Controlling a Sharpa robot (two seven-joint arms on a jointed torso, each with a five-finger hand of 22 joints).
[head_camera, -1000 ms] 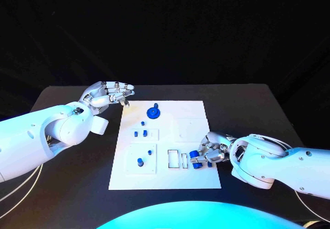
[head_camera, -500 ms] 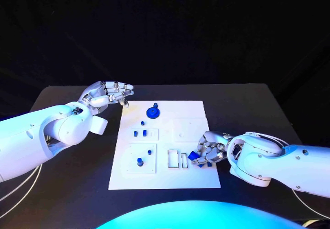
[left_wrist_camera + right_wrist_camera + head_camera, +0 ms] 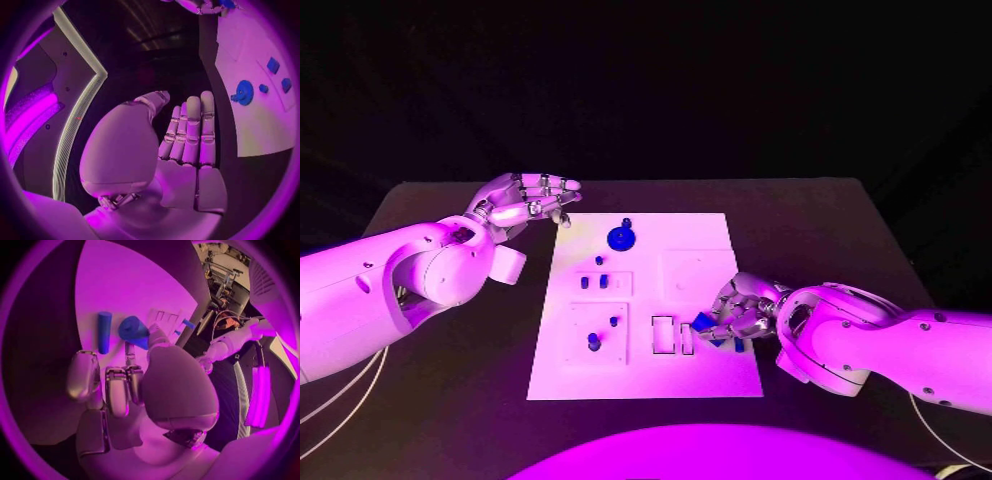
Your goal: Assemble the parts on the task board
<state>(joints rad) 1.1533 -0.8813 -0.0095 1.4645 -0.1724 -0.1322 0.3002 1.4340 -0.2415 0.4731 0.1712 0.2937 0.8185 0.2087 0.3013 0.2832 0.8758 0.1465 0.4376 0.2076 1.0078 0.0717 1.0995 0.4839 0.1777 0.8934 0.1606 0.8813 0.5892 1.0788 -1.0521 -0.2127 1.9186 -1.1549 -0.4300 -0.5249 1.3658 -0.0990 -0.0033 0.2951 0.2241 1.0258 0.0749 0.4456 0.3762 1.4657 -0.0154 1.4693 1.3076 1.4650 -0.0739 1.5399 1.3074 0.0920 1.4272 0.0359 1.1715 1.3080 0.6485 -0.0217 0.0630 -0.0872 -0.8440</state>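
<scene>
The white task board (image 3: 711, 235) lies mid-table. My right hand (image 3: 744, 312) hovers over its near right part, next to two upright slots (image 3: 674, 336). It pinches a blue block (image 3: 134, 331) between thumb and a finger. A blue rod (image 3: 104, 332) lies on the board just beside the block. My left hand (image 3: 528, 199) hangs off the board's far left corner, fingers (image 3: 190, 131) side by side, holding nothing. A blue gear (image 3: 622, 237) sits on the far part of the board, with small blue pieces (image 3: 594, 282) in the left-hand recesses.
More small blue parts (image 3: 593, 342) stand in the near left recess. The gear (image 3: 243, 92) and two blue pieces (image 3: 273, 65) lie on the board to the right of my left hand. The black table (image 3: 834, 230) surrounds the board on all sides.
My right hand has shifted slightly left and away from me with the blue block, closer to the slots. The left hand has not moved.
</scene>
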